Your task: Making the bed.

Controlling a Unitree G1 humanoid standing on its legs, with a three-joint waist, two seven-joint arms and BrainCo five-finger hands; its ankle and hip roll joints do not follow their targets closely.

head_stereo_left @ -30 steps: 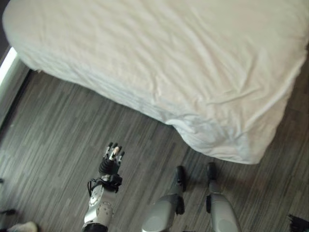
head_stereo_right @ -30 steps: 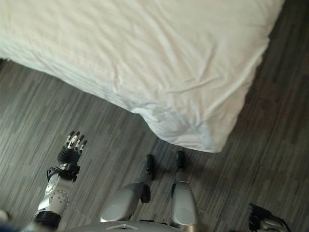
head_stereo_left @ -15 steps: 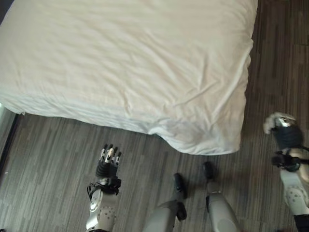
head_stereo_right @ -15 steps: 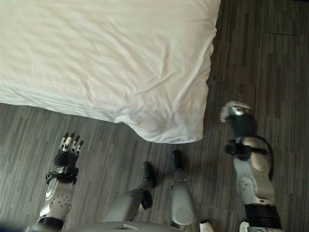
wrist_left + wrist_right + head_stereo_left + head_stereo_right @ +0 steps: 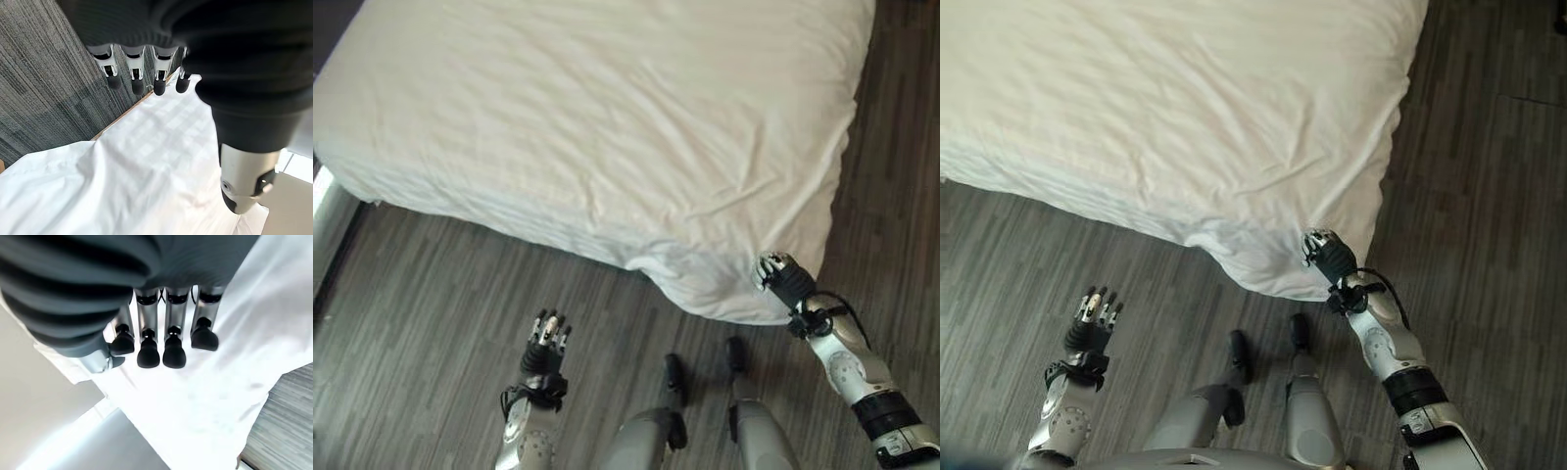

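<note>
My worry is the near corner of the bed (image 5: 431, 186). The sheet (image 5: 607, 127) covers the mattress top and drapes down its sides, and at that corner it bunches into a loose fold hanging toward the floor (image 5: 421, 294). My right hand (image 5: 781, 275) sits right at that fold, so if I drive forward without opening the fingers I will likely just shove the cloth and deepen the creases already running across the top. If I pinch too little cloth, I judge it could slip out on the pull and leave the corner baggier than now.

The right arm comes in from the lower right, forearm angled up toward the corner, hand against the hanging cloth or just short of it; I cannot tell which. In its wrist view the fingers (image 5: 148, 351) are curled over white cloth, holding nothing.

The left hand (image 5: 546, 345) hangs over bare floor, well apart from the long near edge, fingers straight and spread, empty. It is too far back to steady the sheet if the right side tugs it askew.
</note>
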